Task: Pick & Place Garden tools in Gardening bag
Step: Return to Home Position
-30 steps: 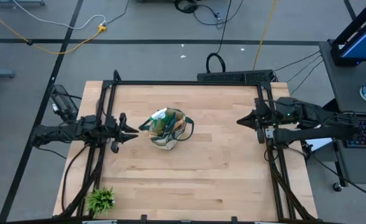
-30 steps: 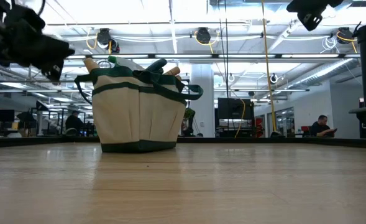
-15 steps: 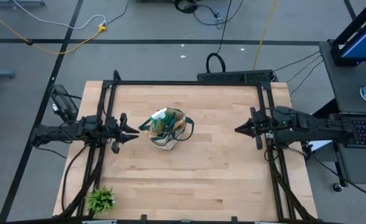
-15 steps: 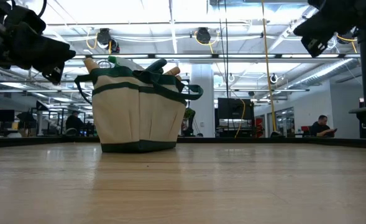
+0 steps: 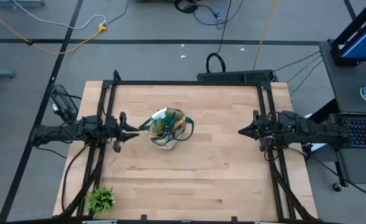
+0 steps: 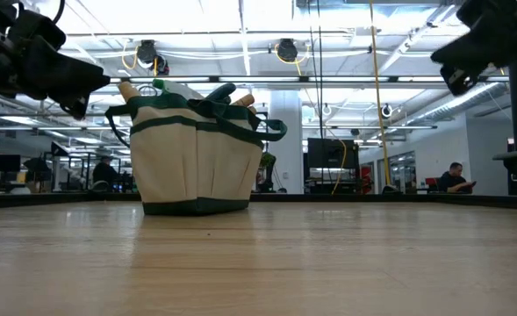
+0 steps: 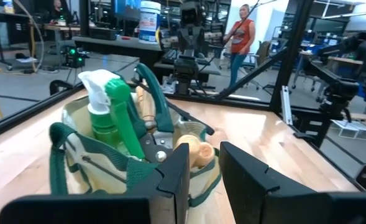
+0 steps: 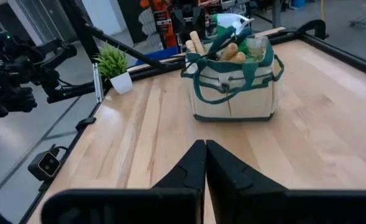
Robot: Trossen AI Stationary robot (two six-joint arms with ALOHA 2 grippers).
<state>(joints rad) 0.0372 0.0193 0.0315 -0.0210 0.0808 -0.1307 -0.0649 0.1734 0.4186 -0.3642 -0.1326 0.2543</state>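
The left claw is hovering above the wooden table. Its fingers are sitting a narrow gap apart and gripping nothing. The gardening bag is standing upright on the boards just ahead of its tips, not touching them. A green spray bottle, pale wooden handles and dark green tool parts are poking up above the bag's rim.

The right claw is hanging over the opposite side of the table, pointing at the bag from well apart. Its fingers are pressing together and holding nothing. Bare light planks are lying between its tips and the bag.

A small leafy plant in a white pot is sitting at a table corner on the left claw's side, well apart from both claws. Black frame rails are running along the table's edges.

Room: grey floor all round, with a yellow cable and dark cables trailing across it. A keyboard is lying on a desk behind the right arm. From table height, ceiling lights and ducts are showing overhead, and a seated person is working far back. Beyond the bag from the left claw, a person in an orange top is standing.
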